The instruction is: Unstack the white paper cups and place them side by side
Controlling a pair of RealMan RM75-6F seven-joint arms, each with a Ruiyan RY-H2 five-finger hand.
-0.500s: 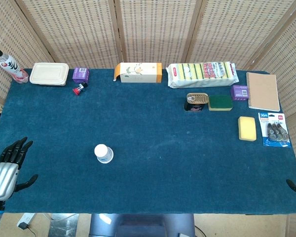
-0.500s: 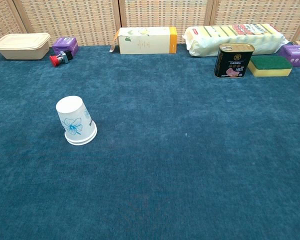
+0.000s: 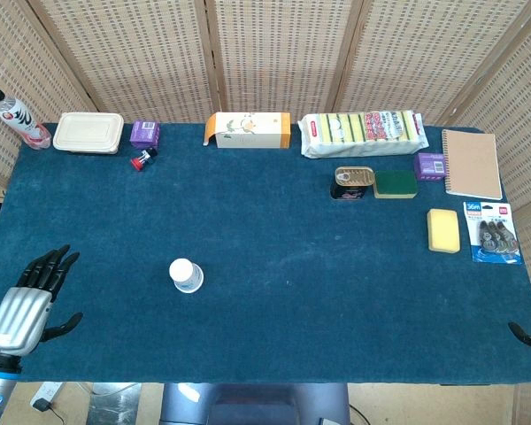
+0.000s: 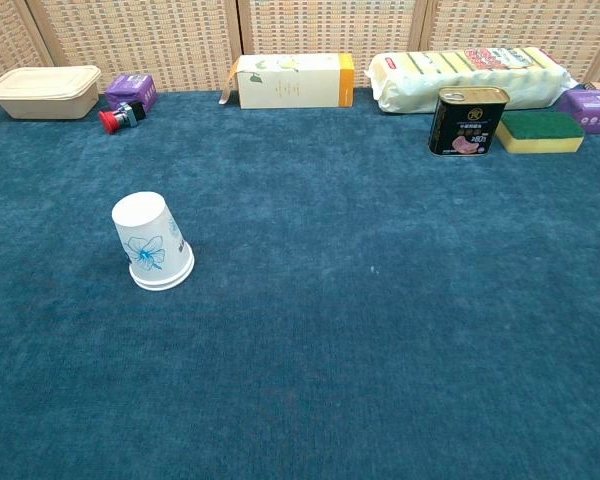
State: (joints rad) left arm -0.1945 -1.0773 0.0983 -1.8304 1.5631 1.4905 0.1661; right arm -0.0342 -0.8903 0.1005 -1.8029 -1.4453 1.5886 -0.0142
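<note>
Left hand (image 3: 22, 305) — fingers spread, empty — now farther in over table edge, cups (image 3: 185, 274) unmoved.

Matt white paper cups (image 4: 152, 241), printed with a blue flower, stand inverted on the bench (image 3: 274, 266), its blue cloth rough and napped, to the right of the left hand (image 3: 26, 305), with its brushed silver metal back and glossy black fingers (image 3: 51, 266).

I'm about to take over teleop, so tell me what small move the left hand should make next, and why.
Probably reach the left hand right and forward toward the cups. The cups stand upside down, still stacked and untouched, and that hand is empty with fingers spread at the table's near left corner. Only two fingertips of the right hand show at the right edge.
</note>
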